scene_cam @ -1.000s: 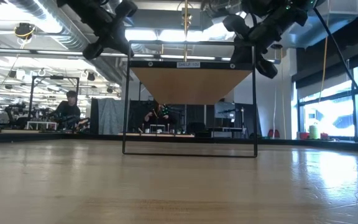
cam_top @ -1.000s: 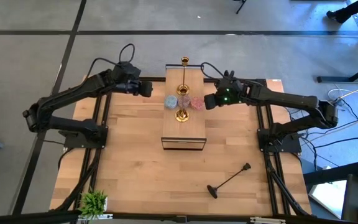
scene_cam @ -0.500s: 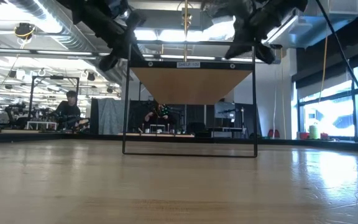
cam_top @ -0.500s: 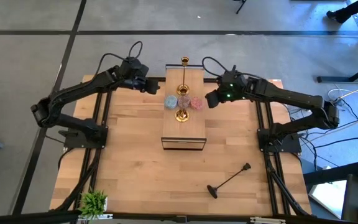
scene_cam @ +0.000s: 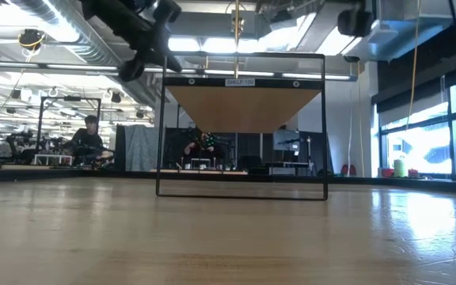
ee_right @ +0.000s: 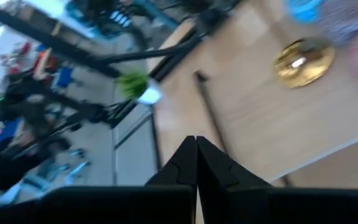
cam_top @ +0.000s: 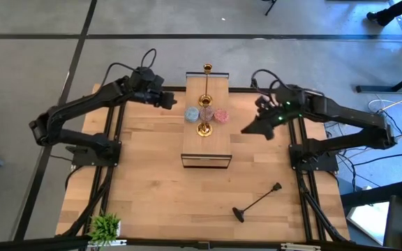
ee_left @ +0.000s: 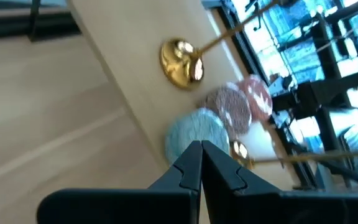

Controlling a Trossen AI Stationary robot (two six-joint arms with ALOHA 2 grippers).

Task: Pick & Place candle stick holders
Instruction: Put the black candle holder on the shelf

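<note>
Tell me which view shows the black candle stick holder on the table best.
The high view: the black candle stick holder lies whole on the bare table, apart from both arms. The right wrist view shows only a blurred dark stem. The low and left wrist views do not show it.

- The left gripper (cam_top: 167,102) is held up high at the end of its bent arm. Its jaws are pressed together with nothing in them.
- The right gripper (cam_top: 248,130) points down and inward. Its jaws are closed too, and empty.

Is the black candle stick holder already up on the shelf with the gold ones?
No: the black candle stick holder lies flat on the table, apart from the shelf.
</note>
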